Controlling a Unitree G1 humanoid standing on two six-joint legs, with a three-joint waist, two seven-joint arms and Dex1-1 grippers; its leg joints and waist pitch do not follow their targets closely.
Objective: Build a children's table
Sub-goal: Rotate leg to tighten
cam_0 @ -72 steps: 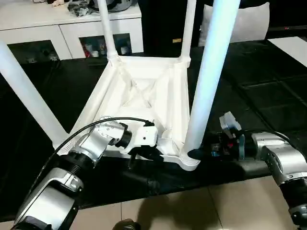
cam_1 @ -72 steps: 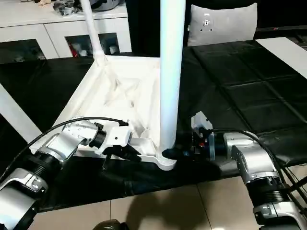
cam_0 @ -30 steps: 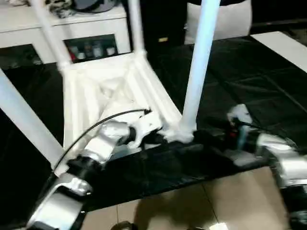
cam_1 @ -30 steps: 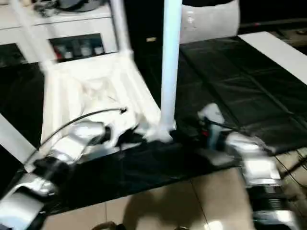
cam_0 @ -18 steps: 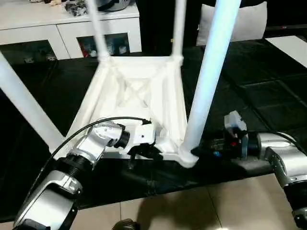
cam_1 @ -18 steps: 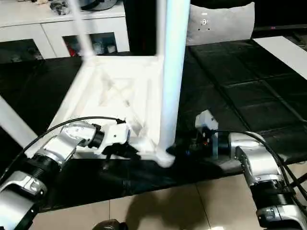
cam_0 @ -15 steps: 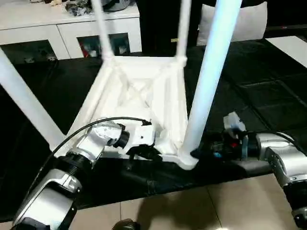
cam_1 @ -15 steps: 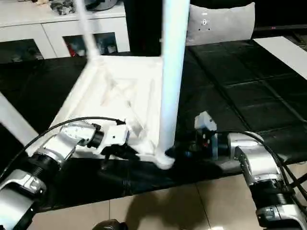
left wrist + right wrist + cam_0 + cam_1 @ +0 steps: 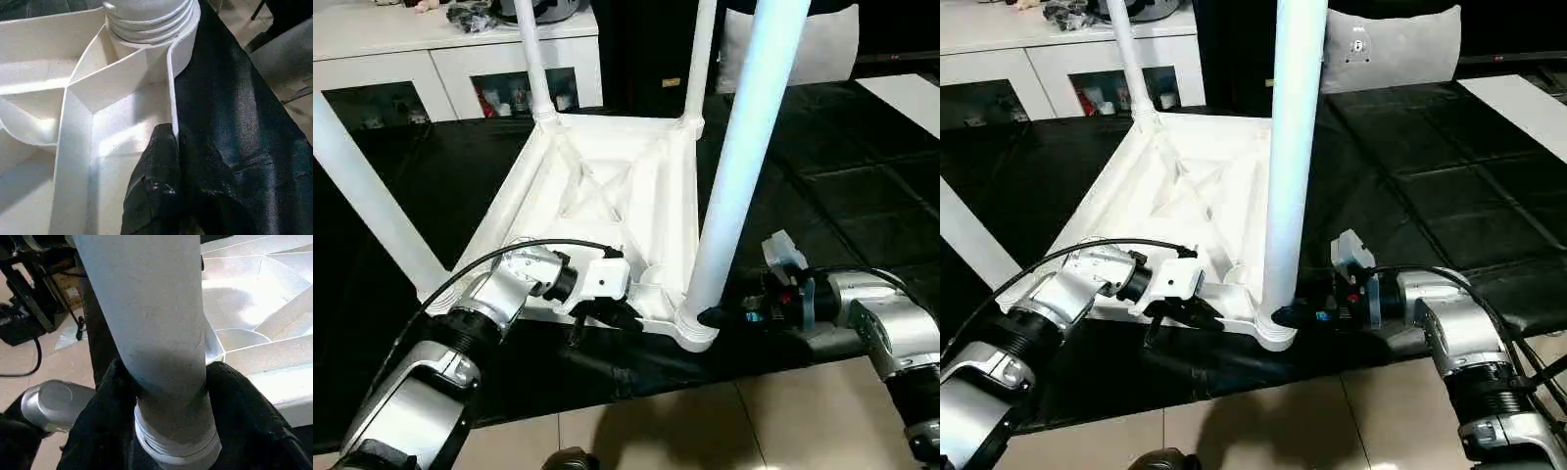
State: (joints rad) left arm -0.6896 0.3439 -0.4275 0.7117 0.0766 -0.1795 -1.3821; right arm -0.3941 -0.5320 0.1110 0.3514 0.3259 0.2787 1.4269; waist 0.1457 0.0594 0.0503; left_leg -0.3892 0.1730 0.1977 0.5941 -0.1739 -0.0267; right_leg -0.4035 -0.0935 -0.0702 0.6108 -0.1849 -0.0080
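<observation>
The children's table lies upside down on a black mat, its X-ribbed underside [image 9: 607,191] facing up. All its white legs stand in the corner sockets: two far ones [image 9: 533,59] [image 9: 700,59], a near left one [image 9: 362,186] and a near right one [image 9: 744,147]. My left gripper [image 9: 607,315] is shut on the thin near rim [image 9: 171,98] of the top, close to the near right socket. My right gripper [image 9: 710,315] reaches in from the right. Its black fingers [image 9: 110,401] press on both sides of that leg's base [image 9: 166,382], just above the threaded end.
A white cabinet [image 9: 460,59] with glass doors stands behind the table, and a white cushion [image 9: 822,44] lies at the back right. The black mat [image 9: 862,176] stretches to the right. Beige floor tiles [image 9: 705,421] begin at its near edge. A black cable arcs over my left wrist.
The head view swayed and came back to much the same framing. My right gripper's fingers have closed in around the base of the near right leg. The left gripper kept its hold.
</observation>
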